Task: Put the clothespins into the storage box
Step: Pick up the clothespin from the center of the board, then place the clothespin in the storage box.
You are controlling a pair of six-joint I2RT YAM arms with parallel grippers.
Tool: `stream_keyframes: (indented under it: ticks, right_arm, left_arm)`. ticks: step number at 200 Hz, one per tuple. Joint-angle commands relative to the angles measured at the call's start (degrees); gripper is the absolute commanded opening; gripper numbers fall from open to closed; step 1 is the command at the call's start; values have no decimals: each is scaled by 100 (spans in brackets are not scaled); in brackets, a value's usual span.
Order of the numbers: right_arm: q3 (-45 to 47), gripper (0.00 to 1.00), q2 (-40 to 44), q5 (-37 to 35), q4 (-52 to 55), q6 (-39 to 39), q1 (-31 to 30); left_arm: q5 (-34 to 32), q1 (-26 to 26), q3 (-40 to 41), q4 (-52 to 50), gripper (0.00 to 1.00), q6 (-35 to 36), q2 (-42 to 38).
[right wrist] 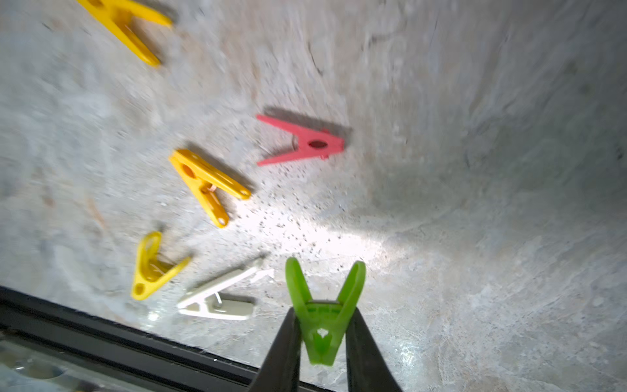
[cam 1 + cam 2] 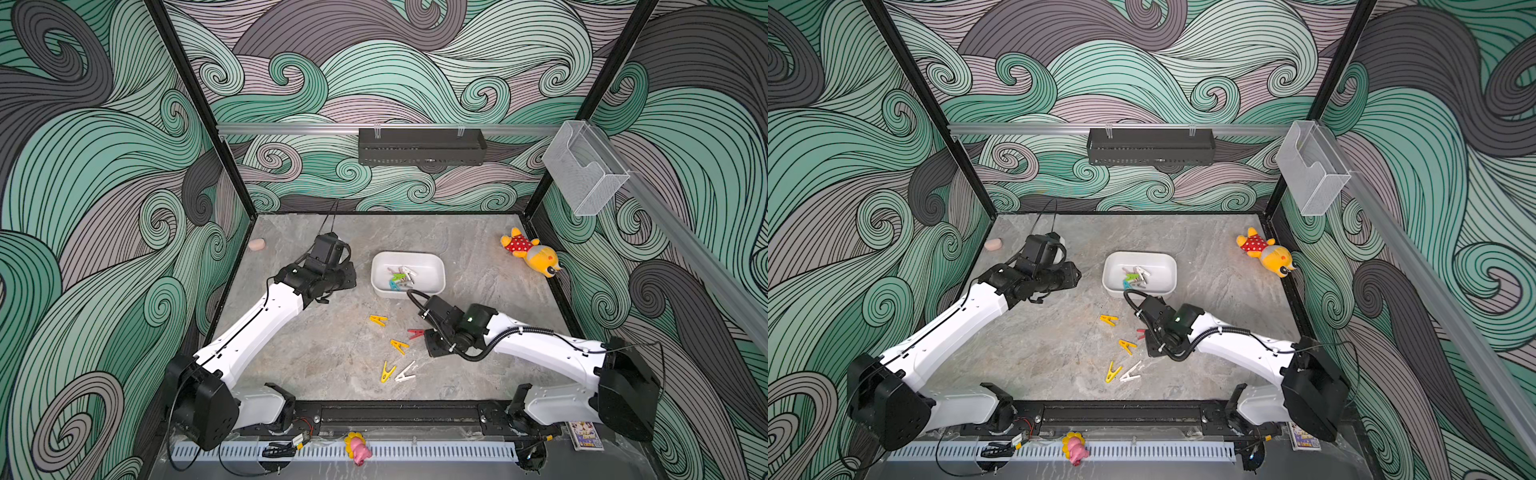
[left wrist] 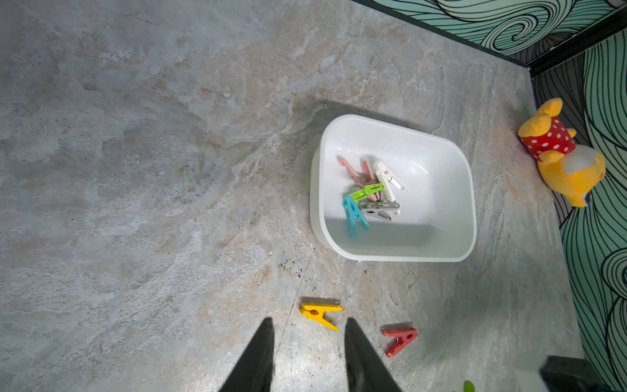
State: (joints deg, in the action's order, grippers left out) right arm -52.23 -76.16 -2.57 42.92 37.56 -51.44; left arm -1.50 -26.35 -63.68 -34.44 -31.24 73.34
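"What's in your right claw [image 1: 322, 314]?"
"A green clothespin [image 1: 320, 332], pinched tight, its two legs pointing away from me."
"And your left claw [image 3: 308, 320]?"
"Jaws apart, nothing between them."
"Where's the storage box [image 3: 400, 253]?"
"On the tabletop [image 3: 135, 169] ahead of my left claw, with five clothespins [image 3: 369, 193] inside. A red clothespin [image 1: 305, 142], a white clothespin [image 1: 217, 298] and three yellow clothespins [image 1: 207, 185] lie loose beyond my right claw."

Storage box [image 2: 1168, 261] holds a cluster of clothespins [image 2: 1136, 276] towards its left end. In front of the box, loose on the tabletop [image 2: 1038, 353]: three yellow pegs [image 2: 1108, 320], one white peg [image 2: 1131, 372], and one red peg [image 2: 1140, 333] partly hidden under the right arm [image 2: 1225, 345]. Plush toy [image 2: 1266, 253] lies well to the right of the box.
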Motion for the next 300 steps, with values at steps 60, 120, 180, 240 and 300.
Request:
stream_keyframes:
  ticks: [60, 120, 180, 240, 300]
  right_arm:
    - [-2426, 25, -1394, 250, -465, -1701, 1301]
    - [-3231, 26, -3037, 478, -1376, -1940, 1881]
    - [-3308, 26, -3783, 764, -1513, -1910, 2092]
    - [-3428, 35, -3468, 775, -1370, -2022, 2095]
    - [-2982, 39, -2457, 889, -1493, -2014, 2038]
  left_arm:
    - [-307, 121, 83, -808, 38, 236, -585]
    - [-543, 123, 373, -1051, 39, 154, -1085]
    - [-344, 121, 278, -1267, 40, 83, -901]
    - [53, 118, 345, -1150, 39, 21, -694]
    - [1348, 111, 443, -973, 39, -497, 88]
